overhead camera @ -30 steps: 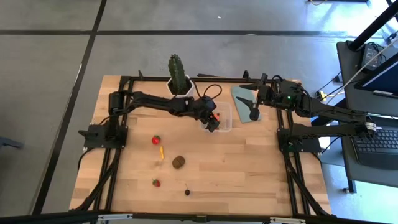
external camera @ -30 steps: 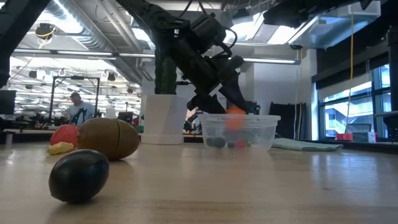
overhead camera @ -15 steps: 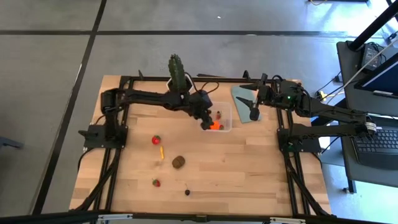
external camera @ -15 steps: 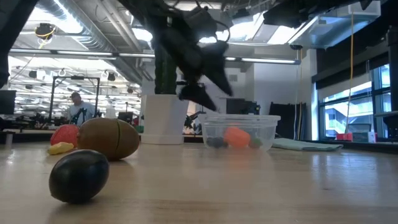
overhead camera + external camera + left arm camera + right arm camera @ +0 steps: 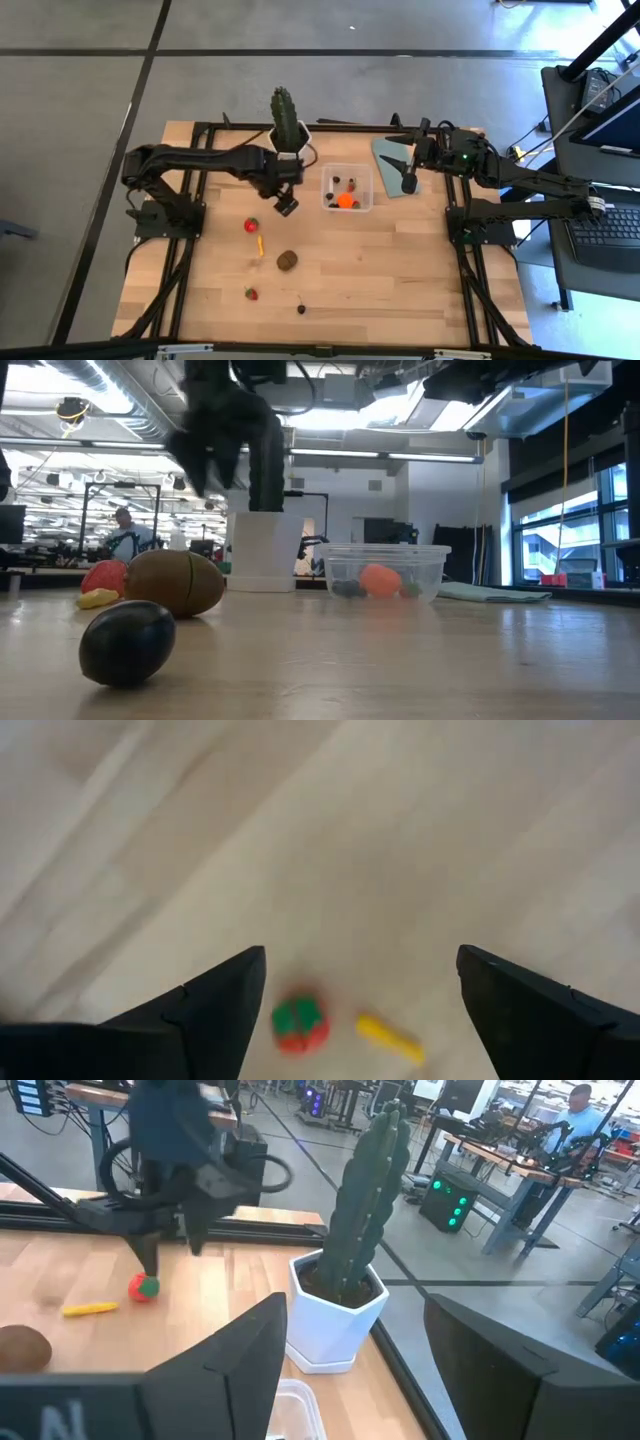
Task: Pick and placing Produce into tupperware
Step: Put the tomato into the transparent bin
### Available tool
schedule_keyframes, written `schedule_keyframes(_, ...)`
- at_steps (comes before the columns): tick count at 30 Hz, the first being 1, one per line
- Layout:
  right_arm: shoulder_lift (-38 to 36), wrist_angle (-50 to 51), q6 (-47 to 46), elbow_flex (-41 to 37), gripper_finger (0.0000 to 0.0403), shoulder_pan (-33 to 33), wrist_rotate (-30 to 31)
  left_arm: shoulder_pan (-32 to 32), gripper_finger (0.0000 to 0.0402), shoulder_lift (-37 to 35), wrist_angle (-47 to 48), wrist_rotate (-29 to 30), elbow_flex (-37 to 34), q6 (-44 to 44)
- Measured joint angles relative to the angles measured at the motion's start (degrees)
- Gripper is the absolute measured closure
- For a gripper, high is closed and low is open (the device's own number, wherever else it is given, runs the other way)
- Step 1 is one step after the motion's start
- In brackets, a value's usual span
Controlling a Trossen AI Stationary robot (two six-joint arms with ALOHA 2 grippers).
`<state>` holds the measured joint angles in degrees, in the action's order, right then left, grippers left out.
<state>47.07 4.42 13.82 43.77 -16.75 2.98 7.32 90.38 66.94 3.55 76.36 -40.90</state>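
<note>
The clear square tupperware [image 5: 348, 188] stands on the table with an orange ball [image 5: 345, 200] and dark berries inside; the low view shows the tupperware [image 5: 387, 572] and the ball [image 5: 378, 579]. My left gripper [image 5: 286, 207] [image 5: 360, 960] hangs open above bare wood, between the tupperware and a red strawberry [image 5: 251, 226] [image 5: 299, 1025]. A yellow stick [image 5: 260, 245] [image 5: 390, 1037], a brown oval [image 5: 288, 261], a second strawberry [image 5: 251, 294] and a dark berry [image 5: 302, 309] lie on the table. My right gripper [image 5: 408, 182] [image 5: 355, 1340] waits open over the blue-grey cloth [image 5: 392, 155].
A tall green cactus [image 5: 285, 112] in a white hexagonal pot [image 5: 335, 1320] stands at the far edge, just beyond my left gripper. Black frame rails [image 5: 190, 250] run along both sides of the table. Bare wood lies toward the near right. A person [image 5: 125, 532] sits in the room behind.
My left gripper let go of the orange ball over the tupperware; the ball now rests inside it. The gripper then swung quickly toward the table's left and a little nearer, ending over bare wood near the red strawberry.
</note>
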Motion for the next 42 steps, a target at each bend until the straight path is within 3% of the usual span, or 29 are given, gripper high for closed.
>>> schedule_keyframes(6,0.0,-0.55,-1.49,0.0,0.0164,-0.02,0.01,-3.6,0.0085,-0.5,5.73,0.44,-1.02,-2.86)
schedule_keyframes(13,0.01,-0.55,-2.29,0.0,0.0164,-0.02,0.0,-5.8,0.0085,-0.45,5.19,-3.16,-9.4,-7.24)
schedule_keyframes(23,0.0,-0.84,-3.29,0.0,0.0164,-0.01,0.0,-6.41,0.0085,-0.43,-9.3,-9.22,-20.64,-9.37)
schedule_keyframes(42,0.0,-1.03,-4.72,0.0,0.0164,0.0,0.0,-6.39,0.0086,-0.43,-9.47,-8.22,-24.52,-11.54)
